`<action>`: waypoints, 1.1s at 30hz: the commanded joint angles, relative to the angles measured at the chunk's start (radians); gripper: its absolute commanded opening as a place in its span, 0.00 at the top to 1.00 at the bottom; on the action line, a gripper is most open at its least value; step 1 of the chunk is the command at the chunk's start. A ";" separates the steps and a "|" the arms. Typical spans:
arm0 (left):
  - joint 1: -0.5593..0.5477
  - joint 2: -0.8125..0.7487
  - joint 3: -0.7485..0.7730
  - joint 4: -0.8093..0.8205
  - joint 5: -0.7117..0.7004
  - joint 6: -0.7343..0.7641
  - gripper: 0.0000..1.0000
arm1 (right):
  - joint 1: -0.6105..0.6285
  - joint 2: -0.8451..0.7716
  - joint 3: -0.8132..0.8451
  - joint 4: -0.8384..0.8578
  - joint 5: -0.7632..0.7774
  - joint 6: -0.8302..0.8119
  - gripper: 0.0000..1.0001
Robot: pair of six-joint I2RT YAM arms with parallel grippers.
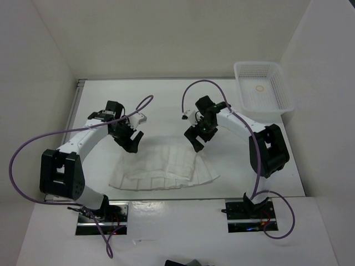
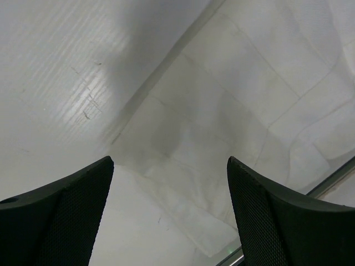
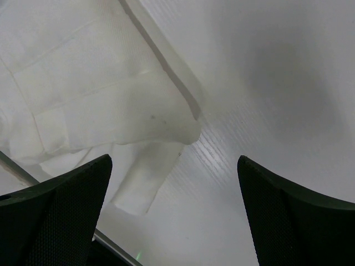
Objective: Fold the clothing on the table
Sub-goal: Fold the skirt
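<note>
Skirt of white pleated cloth lies flat, one layer folded over another, on the tabletop, toward its near edge and between the two arms. Left jaws stand spread wide over the skirt's far left edge, holding nothing. Right jaws, likewise spread and empty, hang over its far right corner, where a loose flap shows. A white perforated basket sits at the tabletop's far right corner.
</note>
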 commanded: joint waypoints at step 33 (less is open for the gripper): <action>0.036 0.216 -0.070 0.090 -0.155 0.010 0.56 | 0.082 0.048 -0.010 0.018 0.015 -0.005 0.02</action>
